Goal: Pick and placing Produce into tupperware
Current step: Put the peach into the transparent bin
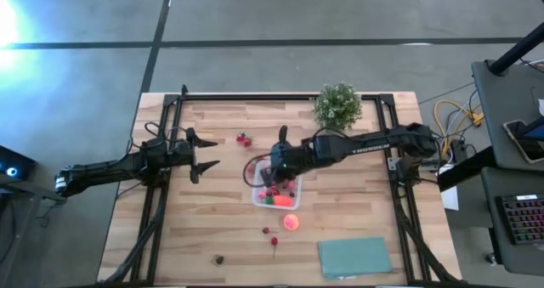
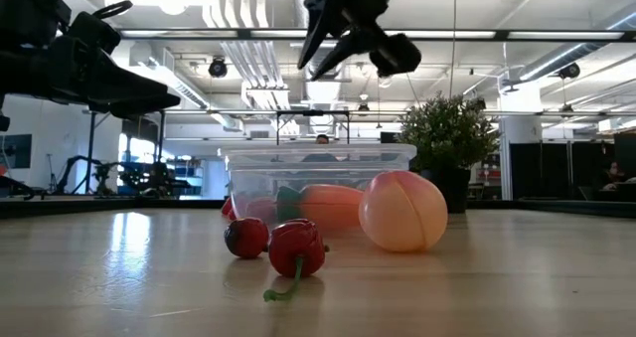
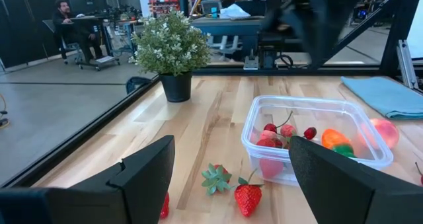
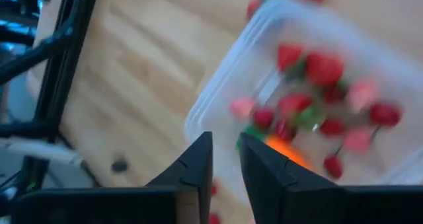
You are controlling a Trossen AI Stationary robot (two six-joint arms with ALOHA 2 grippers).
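1. Tupperware point(image 1: 276, 192) sits mid-table, right gripper point(image 1: 280, 159) hovering over it, fingers nearly pressed together, holding nothing visible.
2. Inside: strawberries, cherries, an orange-green piece.
3. Left outside: peach point(image 1: 291, 223), cherries point(image 1: 269, 234), two strawberries point(image 1: 243, 139).
4. Left gripper point(image 1: 206, 155) waits, spread wide.

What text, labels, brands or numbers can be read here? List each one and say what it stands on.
None can be read.
The right arm carries pale lettering along its link in the high view, too small to read.
The tupperware, the produce inside it, the potted plant and the teal cloth show no lettering.
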